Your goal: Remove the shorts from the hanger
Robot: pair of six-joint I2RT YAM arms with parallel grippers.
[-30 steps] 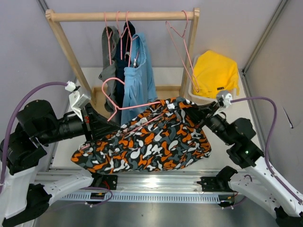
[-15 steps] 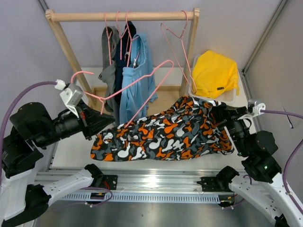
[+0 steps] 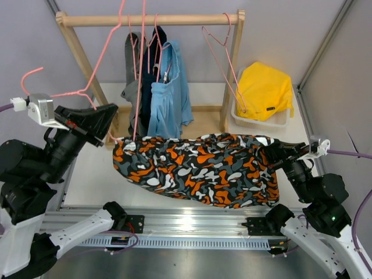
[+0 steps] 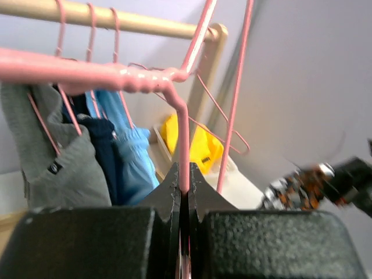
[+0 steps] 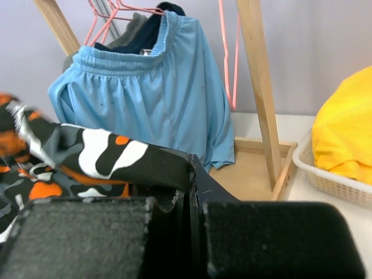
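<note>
The camouflage shorts point(image 3: 197, 168), orange, black and white, hang stretched between the two arms above the table. My right gripper point(image 3: 269, 154) is shut on their right edge; in the right wrist view the fabric point(image 5: 116, 157) folds into the closed jaws of this gripper point(image 5: 192, 168). My left gripper point(image 3: 113, 109) is raised at the left, shut on the pink wire hanger point(image 3: 138, 87). The wire point(image 4: 183, 133) runs straight up out of the left gripper point(image 4: 183, 180). The hanger's lower end meets the shorts' left edge; whether it is still inside them I cannot tell.
A wooden clothes rack point(image 3: 151, 20) stands at the back with light blue shorts point(image 3: 171, 93), grey and navy garments and an empty pink hanger point(image 3: 224, 58). A white basket point(image 3: 261, 121) holding a yellow garment point(image 3: 264, 87) sits at the right. An aluminium rail point(image 3: 192, 224) runs along the front.
The left gripper has lifted the hanger up and to the left, tipping it nearly upright. The right gripper has pulled the shorts rightward, so they now hang stretched out.
</note>
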